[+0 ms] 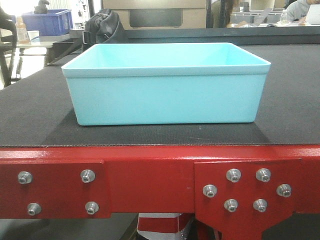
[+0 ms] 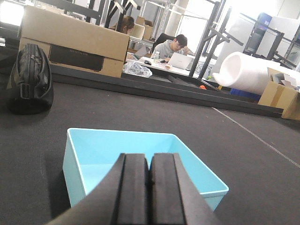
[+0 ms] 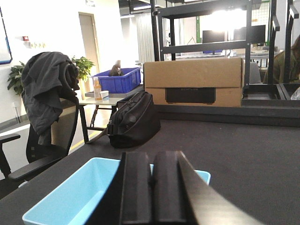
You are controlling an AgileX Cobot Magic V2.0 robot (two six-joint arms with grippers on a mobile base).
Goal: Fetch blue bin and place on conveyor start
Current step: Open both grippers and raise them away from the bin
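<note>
Front view: blue bin (image 1: 165, 85) sits upright on the conveyor start (image 1: 150, 135), behind the red frame (image 1: 150, 172).
We see left gripper (image 2: 150, 187) and right gripper (image 3: 151, 190) pressed together, empty, in front of it; placement looks done, next we back away.

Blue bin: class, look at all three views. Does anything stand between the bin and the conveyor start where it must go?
Nothing visible does. The blue bin already sits on the black belt, just behind the red frame. Both grippers, left and right, are shut in front of it, holding nothing.
</note>
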